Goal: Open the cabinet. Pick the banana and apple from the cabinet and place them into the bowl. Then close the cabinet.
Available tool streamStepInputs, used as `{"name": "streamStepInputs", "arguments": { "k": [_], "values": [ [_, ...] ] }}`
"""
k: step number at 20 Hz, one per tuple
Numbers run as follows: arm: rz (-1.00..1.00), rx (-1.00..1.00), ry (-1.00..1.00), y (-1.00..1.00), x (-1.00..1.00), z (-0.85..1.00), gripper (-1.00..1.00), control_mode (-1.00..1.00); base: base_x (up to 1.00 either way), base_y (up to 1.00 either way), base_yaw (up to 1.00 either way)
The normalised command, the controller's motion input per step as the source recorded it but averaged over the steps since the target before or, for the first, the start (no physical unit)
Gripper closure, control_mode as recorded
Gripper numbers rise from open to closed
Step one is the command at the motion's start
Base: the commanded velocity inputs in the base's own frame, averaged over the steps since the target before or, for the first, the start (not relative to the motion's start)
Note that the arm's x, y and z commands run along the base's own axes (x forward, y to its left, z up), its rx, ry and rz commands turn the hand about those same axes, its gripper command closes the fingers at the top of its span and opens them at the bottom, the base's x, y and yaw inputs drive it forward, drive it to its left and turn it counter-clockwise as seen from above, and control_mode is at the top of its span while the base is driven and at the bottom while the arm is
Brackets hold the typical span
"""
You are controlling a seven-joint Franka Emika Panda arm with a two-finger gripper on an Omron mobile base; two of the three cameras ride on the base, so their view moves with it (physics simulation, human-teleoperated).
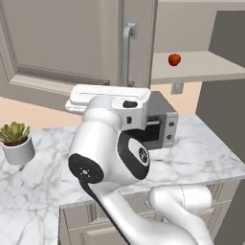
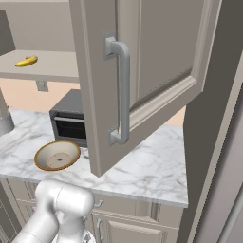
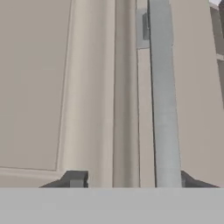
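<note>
Facing the cabinet (image 2: 156, 57) door handle (image 3: 162, 96), end effector (image 3: 131, 181) parted around it, not clamping; doors open; apple (image 1: 174, 59) and banana (image 2: 26, 61) lying on the shelf; bowl (image 2: 57, 155) waiting on counter (image 2: 142, 175); next, reaching for fruit.

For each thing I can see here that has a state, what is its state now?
cabinet: both doors swung open.
apple: on the cabinet shelf, not picked.
banana: lying on the shelf, not picked.
bowl: on the counter, empty.
gripper: open, fingertips either side of the door handle.
</note>
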Motion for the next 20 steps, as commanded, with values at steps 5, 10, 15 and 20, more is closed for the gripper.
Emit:
{"name": "streamStepInputs", "arguments": {
  "k": [5,10,15,20],
  "values": [
    [0.00,0.00,-0.11,0.05,-0.98,-0.21,-1.00,-1.00,0.00,0.00,0.00],
    [-0.02,0.08,-0.14,-0.33,-0.98,0.00,-1.00,-1.00,0.00,0.00,0.00],
    [0.10,0.17,-0.04,-0.89,-0.29,0.00,-1.00,-1.00,0.00,0.00,0.00],
    [0.30,0.18,0.00,-0.96,0.20,0.00,-1.00,-1.00,0.00,0.00,0.00]
  ]
}}
